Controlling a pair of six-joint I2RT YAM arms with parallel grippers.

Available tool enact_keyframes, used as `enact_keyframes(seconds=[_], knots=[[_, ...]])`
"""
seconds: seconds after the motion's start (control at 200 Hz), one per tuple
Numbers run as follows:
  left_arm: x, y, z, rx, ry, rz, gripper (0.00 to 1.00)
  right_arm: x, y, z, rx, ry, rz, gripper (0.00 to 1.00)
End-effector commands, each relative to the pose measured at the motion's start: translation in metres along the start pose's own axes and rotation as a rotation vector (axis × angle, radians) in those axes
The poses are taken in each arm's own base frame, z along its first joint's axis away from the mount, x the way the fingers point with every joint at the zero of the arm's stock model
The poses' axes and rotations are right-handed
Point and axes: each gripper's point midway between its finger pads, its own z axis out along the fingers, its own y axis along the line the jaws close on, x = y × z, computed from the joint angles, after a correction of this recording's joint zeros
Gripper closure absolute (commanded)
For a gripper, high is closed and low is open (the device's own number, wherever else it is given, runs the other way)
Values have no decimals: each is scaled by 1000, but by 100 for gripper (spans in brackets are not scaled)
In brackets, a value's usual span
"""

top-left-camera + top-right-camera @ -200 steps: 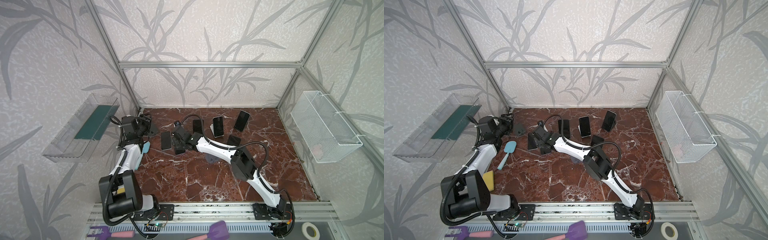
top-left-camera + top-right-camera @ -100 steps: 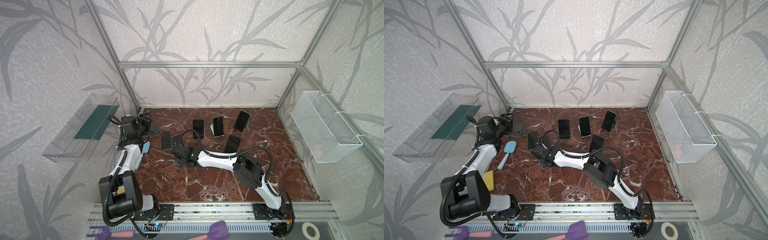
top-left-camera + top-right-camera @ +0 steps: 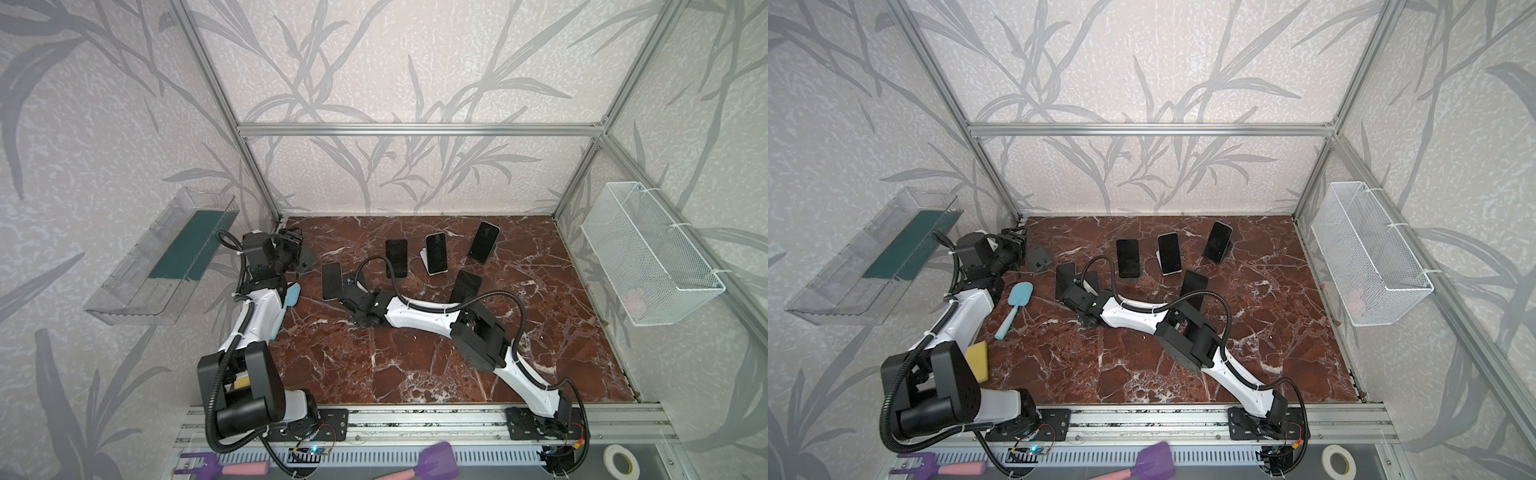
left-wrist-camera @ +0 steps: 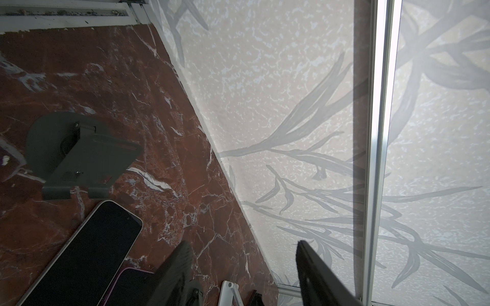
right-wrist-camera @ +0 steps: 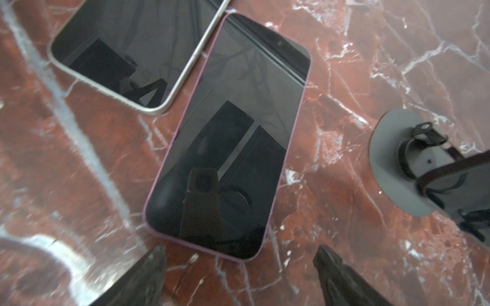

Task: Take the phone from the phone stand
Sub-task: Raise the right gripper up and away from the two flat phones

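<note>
Over on the left wall hangs a clear tray [image 3: 166, 249], and below it the left gripper [image 4: 242, 245] is tucked into the back corner of the marble table [image 3: 415, 365], its fingers [image 4: 183, 265] spread apart and released, gripping nothing. Just beside it stands a dark grey stand [image 4: 79, 156], bare, with a blue spatula [image 3: 1015, 305] and a yellow sponge [image 3: 978, 359] nearer the front rail. Moving along, a silver-edged phone [image 5: 127, 47] lies flat on the marble, and right against it the pink-edged phone [image 5: 228, 137] also lies flat, screen up. The right gripper [image 5: 240, 250] reaches across the middle and hangs low just short of that phone's near end, fingers wide apart and let go, not touching it. A round grey stand base [image 5: 392, 159] sits close by, apart from the phone. Further right, four more phones [image 3: 436, 253] are propped up towards the back, and a white wire basket [image 3: 648, 257] hangs on the right wall.
</note>
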Motion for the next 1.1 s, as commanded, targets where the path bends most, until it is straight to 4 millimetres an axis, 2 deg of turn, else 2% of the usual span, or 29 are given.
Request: enact_keyframes(seconds=[0.0,0.225,0.351,0.466,0.476,0.496,0.671,0.772,0.862,0.937,0.987,1.037,1.047,1.057,1.097], knots=[[-3,-6,-3,26,-8,4,37,12,-14,16,55,52,-9,12],[-4,-4,-1,20,-8,12,37,3,-13,26,43,45,2,13],[-2,-1,2,14,2,6,37,1,-21,32,59,52,17,13],[-3,-3,0,21,0,7,37,-2,-13,36,25,46,21,13],[-3,-3,0,21,0,7,37,-5,-26,41,36,49,40,13],[-3,-4,0,23,-1,8,36,-7,-29,44,39,49,44,13],[-3,-5,0,25,-1,6,36,-17,-32,49,48,47,39,13],[-2,-4,0,24,2,5,36,-25,-31,45,38,29,31,13],[-2,-5,0,31,4,5,36,-34,-22,32,-28,18,15,13],[-2,-7,-1,37,3,6,37,-42,-11,12,-98,4,-5,13],[-2,-9,-1,41,3,9,37,-47,-6,-6,-124,-10,-12,13],[-2,-9,-2,43,2,6,36,-57,-12,-26,-134,-44,-8,13],[-3,-10,-2,44,2,6,36,-56,0,-35,-149,-55,-23,13],[-2,-10,-2,45,3,5,36,-56,3,-40,-155,-65,-28,12],[-2,-11,-2,50,6,3,36,-60,3,-59,-167,-104,-27,12]])
